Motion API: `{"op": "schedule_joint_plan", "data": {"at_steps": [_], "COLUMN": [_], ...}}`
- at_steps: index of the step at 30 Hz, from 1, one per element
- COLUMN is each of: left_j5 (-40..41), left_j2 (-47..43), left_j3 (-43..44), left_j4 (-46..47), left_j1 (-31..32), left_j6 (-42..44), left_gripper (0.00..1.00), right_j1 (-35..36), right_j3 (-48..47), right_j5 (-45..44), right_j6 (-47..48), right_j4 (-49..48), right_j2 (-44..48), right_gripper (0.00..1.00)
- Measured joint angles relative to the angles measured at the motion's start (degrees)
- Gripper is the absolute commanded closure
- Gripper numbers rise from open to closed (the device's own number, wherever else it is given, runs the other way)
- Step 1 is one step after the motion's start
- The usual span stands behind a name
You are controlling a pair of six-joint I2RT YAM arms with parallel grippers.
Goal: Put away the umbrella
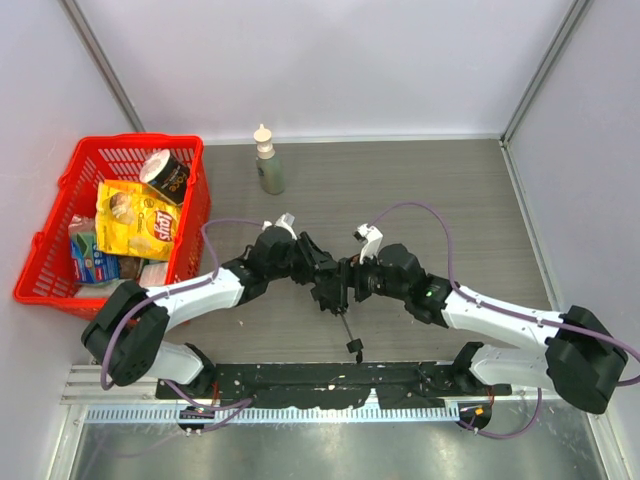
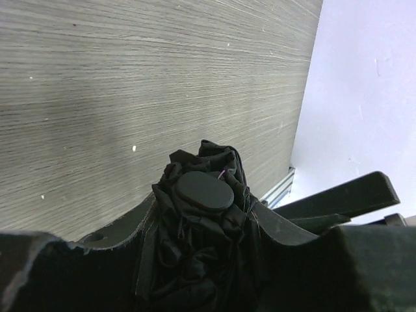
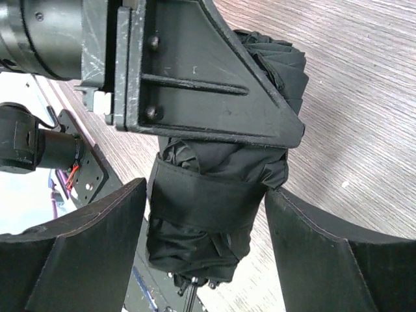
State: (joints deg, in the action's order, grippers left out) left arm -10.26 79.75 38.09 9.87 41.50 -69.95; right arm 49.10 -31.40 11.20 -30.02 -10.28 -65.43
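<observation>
1. Red basket (image 1: 60, 185) at far left of the table (image 1: 450, 190), with snack packs inside.
2. Bottle (image 1: 268, 160) stands upright at the back, left of centre.
3. Left gripper (image 1: 322, 278) is mid-table, jaws partly closed and clamped on the umbrella (image 3: 208, 208).
4. The umbrella is folded and strapped between both grippers. Its shaft (image 1: 345, 325) and handle (image 1: 354, 348) point toward the near edge.
5. Right gripper (image 1: 350, 282) has jaws wide, one finger on each side of the bundle, just beside the fabric and holding nothing.
</observation>
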Motion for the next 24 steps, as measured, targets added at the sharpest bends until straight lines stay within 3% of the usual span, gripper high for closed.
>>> {"op": "schedule_joint_plan", "data": {"at_steps": [5, 7, 10, 11, 15, 20, 23, 24], "left_j5": [-1.49, -1.66, -1.77, -1.81, -1.75, -1.33, -1.73, -2.45], "left_j2": [0.0, 0.0, -0.02, -0.09, -1.33, -3.54, -4.92, -5.55], "left_j3": [0.0, 0.0, 0.0, 0.0, 0.0, -0.46, -0.72, -0.72], "left_j4": [1.79, 2.16, 2.43, 2.43, 2.19, 1.99, 2.08, 2.73], "left_j1": [-0.02, -0.07, -0.39, -0.52, -0.92, -1.11, -1.03, -0.94], "left_j6": [0.0, 0.0, 0.09, 0.15, 0.87, 1.95, 2.16, 1.6], "left_gripper": [1.0, 1.0, 0.96, 0.92, 0.69, 0.5, 0.08, 0.06], "right_j1": [0.48, 0.68, 0.81, 0.85, 0.85, 0.83, 0.81, 0.83], "right_j3": [-0.74, -1.27, -1.86, -1.86, -1.7, 0.96, 2.12, 2.6], "right_j5": [-2.38, -3.04, -3.91, -4.09, -4.09, -3.1, -2.4, -2.12], "right_j6": [-0.28, -0.42, -0.57, -0.55, -0.61, -1.01, -1.55, -1.88], "right_j4": [-0.42, -0.52, -0.79, -0.85, -2.16, -8.28, -10.23, -10.88], "right_j2": [-1.62, -2.4, -3.17, -3.19, -3.19, -2.36, -1.33, -0.87], "right_gripper": [0.23, 0.28, 0.49, 0.58, 0.74, 0.74, 0.74, 0.78]}}
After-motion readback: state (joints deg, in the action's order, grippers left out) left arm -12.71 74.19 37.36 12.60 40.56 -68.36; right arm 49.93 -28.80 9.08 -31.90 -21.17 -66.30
